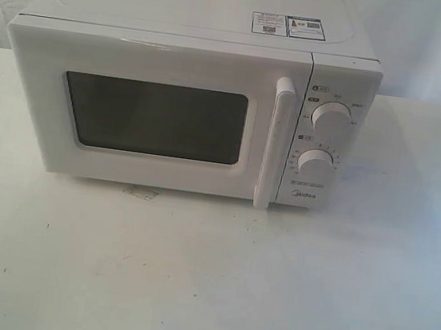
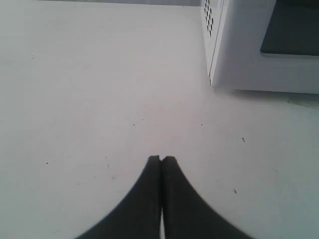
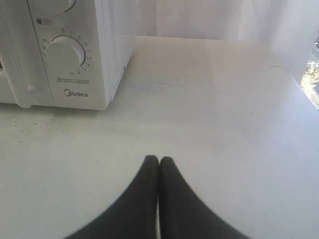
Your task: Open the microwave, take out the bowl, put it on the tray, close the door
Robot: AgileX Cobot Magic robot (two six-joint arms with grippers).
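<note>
Microwave point(image 1: 188, 100): white, on the table point(image 1: 204, 293) — toward 12 o'clock in the exterior view.
Door point(image 1: 161, 59): shut flush; bar handle point(image 1: 274, 144) at 3 o'clock of the dark window point(image 1: 153, 118).
Upper knob point(image 1: 330, 116), lower knob point(image 1: 317, 161): at 3 o'clock of the handle.
Left gripper point(image 2: 161, 160): jaws pressed together, holding nothing, over the table.
Right gripper point(image 3: 158, 160): jaws pressed together — holding nothing.

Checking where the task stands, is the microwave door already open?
No, the door lies flush with the front of the microwave, its handle right beside the control panel.
</note>
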